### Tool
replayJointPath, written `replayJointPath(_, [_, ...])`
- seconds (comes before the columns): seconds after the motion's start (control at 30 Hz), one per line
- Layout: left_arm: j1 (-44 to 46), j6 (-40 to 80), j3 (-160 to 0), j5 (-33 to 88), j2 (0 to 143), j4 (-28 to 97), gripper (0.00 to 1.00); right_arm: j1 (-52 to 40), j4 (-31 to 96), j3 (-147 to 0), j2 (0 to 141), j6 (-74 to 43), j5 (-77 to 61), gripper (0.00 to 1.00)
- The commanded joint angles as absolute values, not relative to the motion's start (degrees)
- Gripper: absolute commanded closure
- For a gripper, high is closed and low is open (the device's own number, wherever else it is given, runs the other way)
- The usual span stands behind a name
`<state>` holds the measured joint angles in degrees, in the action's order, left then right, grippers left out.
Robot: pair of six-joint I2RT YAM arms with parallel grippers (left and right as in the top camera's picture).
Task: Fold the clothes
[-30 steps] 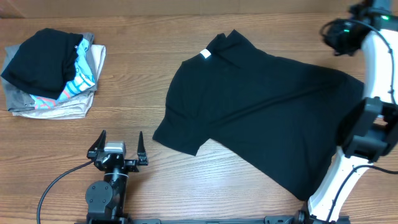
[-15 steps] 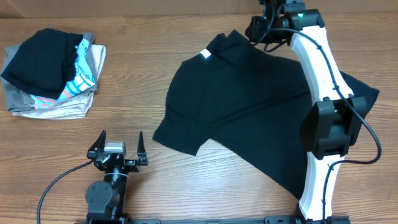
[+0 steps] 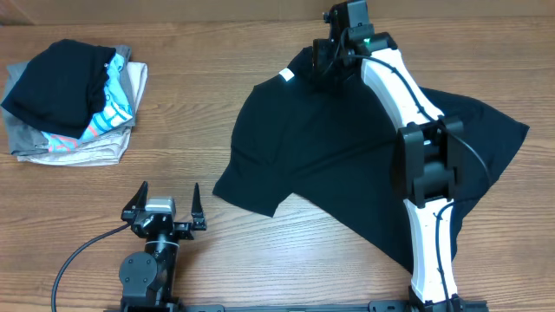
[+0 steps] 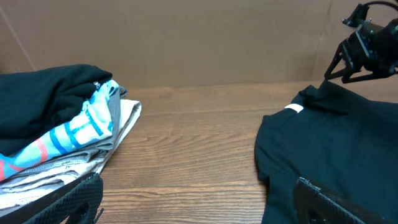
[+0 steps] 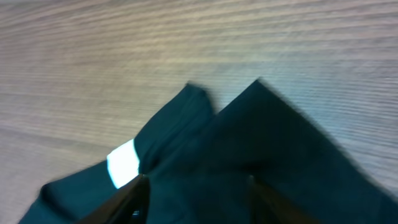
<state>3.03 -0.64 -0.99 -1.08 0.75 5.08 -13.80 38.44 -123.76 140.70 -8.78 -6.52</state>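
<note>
The black T-shirt (image 3: pixel 347 165) lies spread on the table (image 3: pixel 217 95) right of centre, its neck end by the white label (image 3: pixel 287 76) directly under the right gripper (image 3: pixel 330 67), whose fingers stand apart holding nothing; the left gripper (image 3: pixel 164 206) gapes wide, well apart from it.

Right wrist view smeared with motion blur. Right gripper (image 5: pixel 198 198) fingers (image 5: pixel 134 202) cut by bottom edge, tips visible. Overhead: right arm (image 3: pixel 408 95) covered strip of black T-shirt (image 3: pixel 303 147). White label (image 3: pixel 286 75) print too small to read. Left wrist view: folded pile (image 4: pixel 56 137) cropped at left edge, left gripper (image 4: pixel 199 208) cropped at bottom.
</note>
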Motion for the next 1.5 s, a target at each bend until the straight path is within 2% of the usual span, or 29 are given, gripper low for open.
replayJointPath(0.0, [3.6,-1.7,-0.6,-0.4,0.3,4.9,0.00,-12.4,35.4,-124.1,140.5,-9.0,-1.1,0.44])
replayJointPath(0.1, [3.6,-1.7,-0.6,-0.4,0.3,4.9,0.00,-10.9,34.1,-124.1,140.5,-8.9,-1.2,0.46])
replayJointPath(0.13, [3.6,-1.7,-0.6,-0.4,0.3,4.9,0.00,-9.6,34.6,-124.1,140.6,-6.5,-3.7,0.55])
replayJointPath(0.17, [3.6,-1.7,-0.6,-0.4,0.3,4.9,0.00,-9.0,34.7,-124.1,140.8,-4.4,-6.5,0.55])
replayJointPath(0.23, [3.6,-1.7,-0.6,-0.4,0.3,4.9,0.00,-7.3,34.5,-124.1,141.7,-1.0,-12.5,0.52])
replayJointPath(0.53, [3.6,-1.7,-0.6,-0.4,0.3,4.9,0.00,-2.8,33.6,-124.1,148.2,3.3,-24.3,0.52])
replayJointPath(0.87, [3.6,-1.7,-0.6,-0.4,0.3,4.9,0.00,-2.9,31.3,-124.1,149.4,4.6,-24.6,0.53])
replayJointPath(0.93, [3.6,-1.7,-0.6,-0.4,0.3,4.9,0.00,-2.9,31.4,-124.1,149.4,4.6,-24.7,0.60])
replayJointPath(0.97, [3.6,-1.7,-0.6,-0.4,0.3,4.9,0.00,-2.9,31.3,-124.1,149.4,4.6,-25.3,0.70])
replayJointPath(1.1, [3.6,-1.7,-0.6,-0.4,0.3,4.9,0.00,-2.8,31.1,-125.3,149.1,4.6,-28.9,0.94])
replayJointPath(1.33, [3.6,-1.7,-0.6,-0.4,0.3,4.9,0.00,-3.0,33.5,-127.4,145.1,4.6,-32.7,0.96])
replayJointPath(1.47, [3.6,-1.7,-0.6,-0.4,0.3,4.9,0.00,-4.3,39.9,-127.4,143.6,5.0,-32.7,0.96])
